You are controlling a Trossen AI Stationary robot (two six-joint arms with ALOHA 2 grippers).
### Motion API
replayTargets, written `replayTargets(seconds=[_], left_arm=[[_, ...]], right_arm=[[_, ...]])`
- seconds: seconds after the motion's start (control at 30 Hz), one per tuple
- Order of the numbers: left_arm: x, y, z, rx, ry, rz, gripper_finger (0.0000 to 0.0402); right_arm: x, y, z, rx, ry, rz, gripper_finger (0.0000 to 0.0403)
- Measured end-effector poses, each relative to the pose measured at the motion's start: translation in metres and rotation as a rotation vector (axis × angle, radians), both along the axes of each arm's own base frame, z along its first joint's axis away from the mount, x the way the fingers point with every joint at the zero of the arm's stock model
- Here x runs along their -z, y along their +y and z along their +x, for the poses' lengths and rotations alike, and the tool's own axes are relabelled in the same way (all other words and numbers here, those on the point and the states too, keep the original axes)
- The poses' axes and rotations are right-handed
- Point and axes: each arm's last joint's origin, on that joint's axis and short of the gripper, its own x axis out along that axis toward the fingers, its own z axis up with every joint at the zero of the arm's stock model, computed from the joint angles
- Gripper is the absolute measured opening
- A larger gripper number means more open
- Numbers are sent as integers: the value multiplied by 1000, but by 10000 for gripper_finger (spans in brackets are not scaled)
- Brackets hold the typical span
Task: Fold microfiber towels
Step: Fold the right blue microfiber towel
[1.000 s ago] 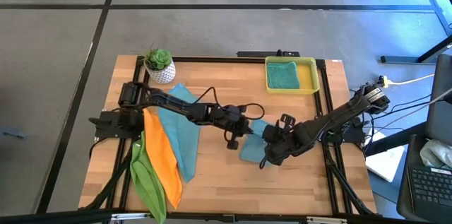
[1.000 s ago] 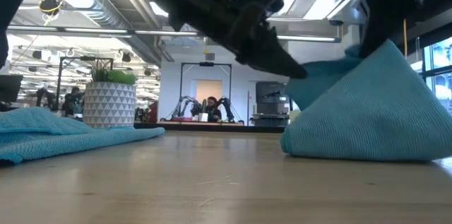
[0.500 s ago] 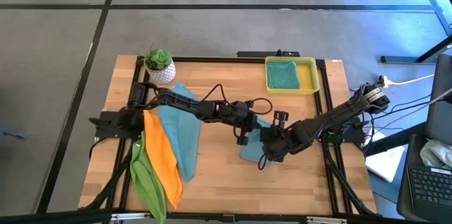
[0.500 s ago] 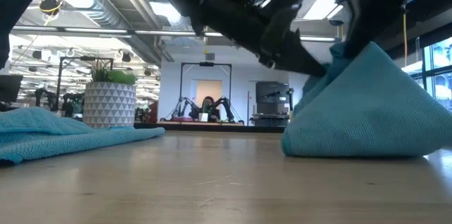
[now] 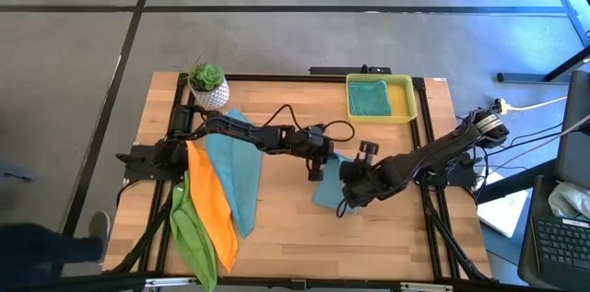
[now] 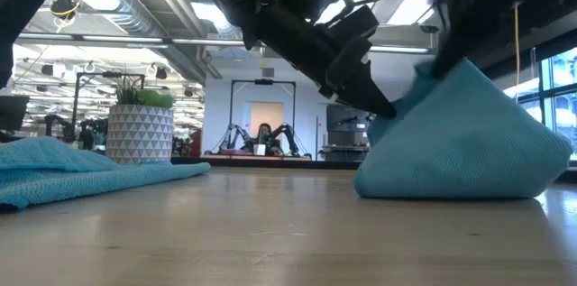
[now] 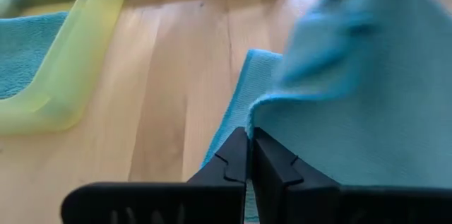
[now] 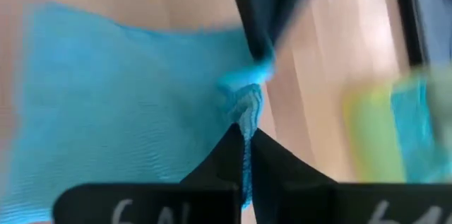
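A teal towel [image 5: 330,195] sits at the table's middle, raised like a tent with its lower edge on the wood in the low view [image 6: 460,142]. My right gripper [image 5: 350,191] is shut on its peak. My left gripper [image 5: 316,170] reaches in from the left and is shut at the towel's left slope [image 6: 388,110]. An orange towel [image 5: 212,209], a lime green towel [image 5: 189,237] and another teal towel [image 5: 235,172] lie overlapping at the table's left. A folded teal towel [image 5: 369,99] lies in the yellow tray [image 5: 410,99]. My left gripper pinches the towel's raised edge [image 7: 256,124] between its two fingers. The fingers slant down from the table's left. The cloth rises from them toward the peak, and a flat part [image 7: 236,97] lies on the table beside them. My right gripper pinches a bunched fold of the towel [image 8: 246,107] between its two fingers, from above. This part is the top of the tent [image 6: 442,65]. The rest slopes down from it and its lower edge [image 6: 451,191] lies on the table.
A potted plant [image 5: 207,85] stands at the far left corner. The yellow tray stands at the far right. Bare wood lies along the near edge [image 5: 295,246] and between the plant and the tray.
My left gripper has gone toward the table's right, closer to my right gripper. The towel's tent has drawn together, narrower and a little lower, and its base has stayed on the table.
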Motion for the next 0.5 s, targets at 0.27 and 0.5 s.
replayTargets(seconds=[0.27,0.5], left_arm=[[-1,6,0,-18,-6,4,11],[3,1,0,-14,18,-31,49]], right_arm=[[40,-14,-24,257,51,5,39],[55,-16,-35,315,124,66,86]])
